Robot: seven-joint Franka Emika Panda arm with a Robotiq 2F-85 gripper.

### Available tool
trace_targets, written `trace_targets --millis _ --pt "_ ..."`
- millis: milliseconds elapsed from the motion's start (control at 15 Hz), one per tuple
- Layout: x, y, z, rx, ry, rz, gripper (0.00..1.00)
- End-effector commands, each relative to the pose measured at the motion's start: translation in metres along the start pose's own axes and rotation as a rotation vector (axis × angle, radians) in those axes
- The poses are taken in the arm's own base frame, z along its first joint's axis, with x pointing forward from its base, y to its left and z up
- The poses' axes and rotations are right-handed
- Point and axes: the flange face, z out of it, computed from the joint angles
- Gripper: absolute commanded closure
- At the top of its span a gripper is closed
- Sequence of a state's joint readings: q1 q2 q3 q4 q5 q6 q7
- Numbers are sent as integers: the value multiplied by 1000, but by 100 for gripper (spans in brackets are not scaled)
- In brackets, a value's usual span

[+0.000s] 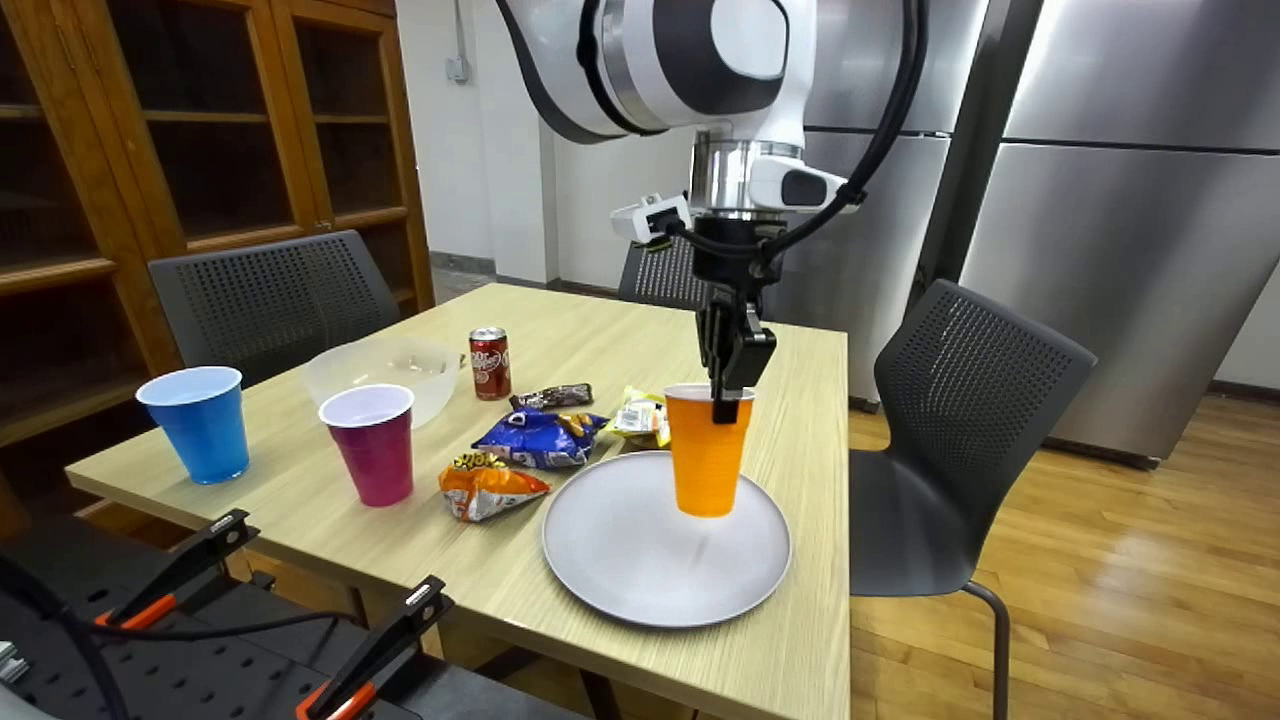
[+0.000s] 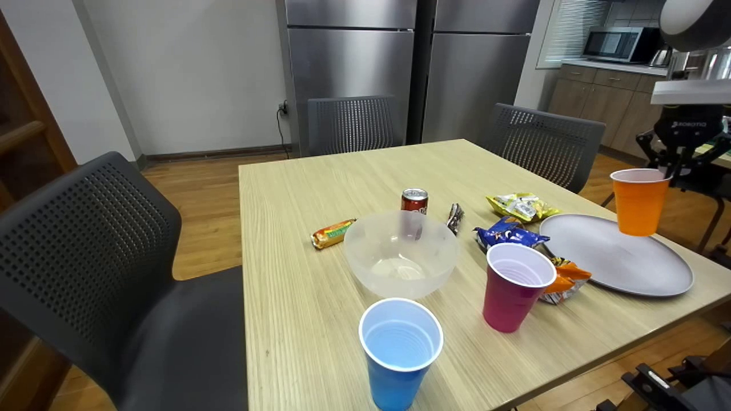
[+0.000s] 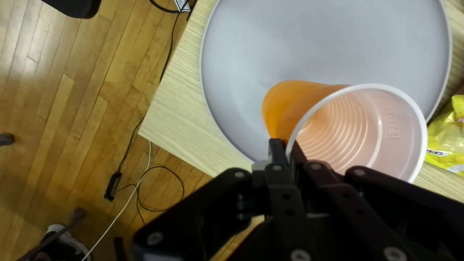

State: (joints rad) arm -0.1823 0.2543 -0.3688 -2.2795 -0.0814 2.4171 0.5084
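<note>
while the gripper (image 3: pixel 286 145) pinches the orange cup (image 1: pixel 706 462), its mouth faces up, long axis nearly vertical.

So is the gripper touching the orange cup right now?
Touching. In the wrist view, the gripper pinches the orange cup at its rim, the wall caught between its jaws.

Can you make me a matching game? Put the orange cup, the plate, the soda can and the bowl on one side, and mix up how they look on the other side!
Things:
1) Orange cup
2) Plate
3) Soda can
4) Bowl

How they look:
A) Dark red with a silver top
B) Frosty and see-through
C) Pinched at the rim by the gripper
D) Flat, round and pale gray

Right pairs: 1-C, 2-D, 3-A, 4-B
</note>
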Motion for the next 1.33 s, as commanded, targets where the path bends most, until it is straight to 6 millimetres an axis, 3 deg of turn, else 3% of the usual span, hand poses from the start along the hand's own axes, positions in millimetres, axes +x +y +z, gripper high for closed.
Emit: trace_targets --millis 0,400,1067,1200,1267 --pt "12 4 15 -30 4 69 99" --pt "26 0 32 -53 -12 149 99" --pt "39 -12 39 -73 -7 173 99" --pt "40 -13 40 -77 -5 167 68" --pt "40 -13 40 -78 -5 165 62"
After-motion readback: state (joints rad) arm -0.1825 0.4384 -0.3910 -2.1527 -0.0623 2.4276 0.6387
